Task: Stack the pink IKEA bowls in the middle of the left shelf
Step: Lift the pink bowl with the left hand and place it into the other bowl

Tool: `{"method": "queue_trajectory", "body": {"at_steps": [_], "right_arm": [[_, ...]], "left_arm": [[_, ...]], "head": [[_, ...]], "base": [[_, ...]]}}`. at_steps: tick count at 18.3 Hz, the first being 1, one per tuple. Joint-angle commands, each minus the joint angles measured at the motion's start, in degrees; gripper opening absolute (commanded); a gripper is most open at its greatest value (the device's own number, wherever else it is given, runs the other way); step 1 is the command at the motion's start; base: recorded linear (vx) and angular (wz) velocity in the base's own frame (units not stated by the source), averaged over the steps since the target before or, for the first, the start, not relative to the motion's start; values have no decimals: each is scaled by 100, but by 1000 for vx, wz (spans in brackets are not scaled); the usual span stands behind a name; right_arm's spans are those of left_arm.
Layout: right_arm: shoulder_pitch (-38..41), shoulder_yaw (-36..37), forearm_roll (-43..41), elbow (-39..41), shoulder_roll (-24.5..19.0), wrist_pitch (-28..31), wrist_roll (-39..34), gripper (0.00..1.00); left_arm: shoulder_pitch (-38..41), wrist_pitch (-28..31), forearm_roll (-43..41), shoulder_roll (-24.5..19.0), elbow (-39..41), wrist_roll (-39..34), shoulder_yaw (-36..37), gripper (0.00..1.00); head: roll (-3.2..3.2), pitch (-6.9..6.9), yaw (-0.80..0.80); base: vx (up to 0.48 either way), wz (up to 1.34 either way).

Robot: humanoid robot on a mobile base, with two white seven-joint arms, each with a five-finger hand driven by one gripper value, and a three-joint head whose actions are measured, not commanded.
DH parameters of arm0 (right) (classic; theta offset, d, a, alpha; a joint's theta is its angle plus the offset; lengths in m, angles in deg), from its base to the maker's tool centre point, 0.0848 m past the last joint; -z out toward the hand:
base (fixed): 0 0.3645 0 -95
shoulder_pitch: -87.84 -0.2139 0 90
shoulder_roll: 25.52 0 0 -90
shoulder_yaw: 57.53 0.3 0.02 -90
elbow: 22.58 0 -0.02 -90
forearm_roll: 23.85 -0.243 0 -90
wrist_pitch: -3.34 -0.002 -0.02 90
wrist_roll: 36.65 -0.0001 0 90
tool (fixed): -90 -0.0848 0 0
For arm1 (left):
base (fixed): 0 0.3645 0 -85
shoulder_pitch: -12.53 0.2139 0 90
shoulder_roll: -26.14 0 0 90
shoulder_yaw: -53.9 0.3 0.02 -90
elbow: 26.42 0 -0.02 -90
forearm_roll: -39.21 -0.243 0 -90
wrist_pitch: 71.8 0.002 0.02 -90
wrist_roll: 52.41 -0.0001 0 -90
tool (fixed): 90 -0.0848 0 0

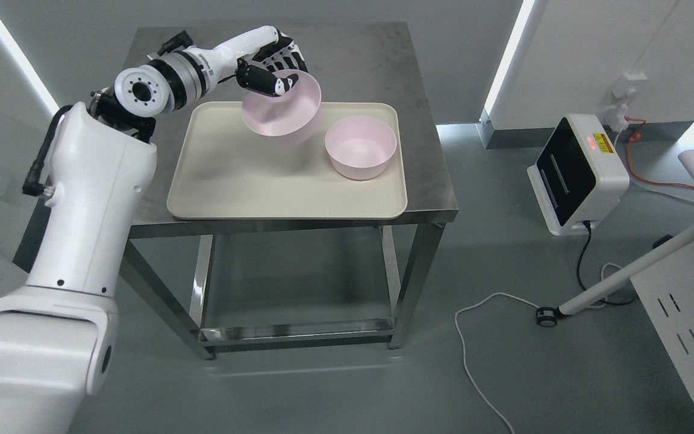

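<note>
Head view shows the robot's white left arm (pixel 82 199) rising from the lower left and reaching over a steel table (pixel 425 187). On it lies a cream tray (pixel 232 181), and on the tray's right side a pink bowl (pixel 360 147) stands upright, apart from the hand. Farther back, the left hand (pixel 271 69) clamps the far rim of a second pink bowl (pixel 281 111), thumb inside and fingers (pixel 287 59) outside, holding it tilted and lifted clear of the tray, probably so it can be carried across and nested into the standing bowl. The right arm is out of sight. The tabletop is dull brushed metal; around it are a grey floor, a white box-like device (pixel 576 175) with cables, and pale walls.
</note>
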Motion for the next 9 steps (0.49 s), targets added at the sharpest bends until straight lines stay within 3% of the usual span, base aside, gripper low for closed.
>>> {"method": "queue_trajectory", "body": {"at_steps": [1,5,9], "right_arm": [[167,62,-26,193,100,5,-1,100],[167,62,-26,193,100,5,-1,100],[167,62,-26,193,100,5,-1,100]], "left_arm": [[-311,60,17,659,213,-319,1481,1],[-311,69,43,659,91,-803,2554,1],[-355,69,271,659,-533,-1207,2846,1]], "head": [[0,0,0],[0,0,0],[0,0,0]], "base": [[0,0],[0,0],[0,0]]}}
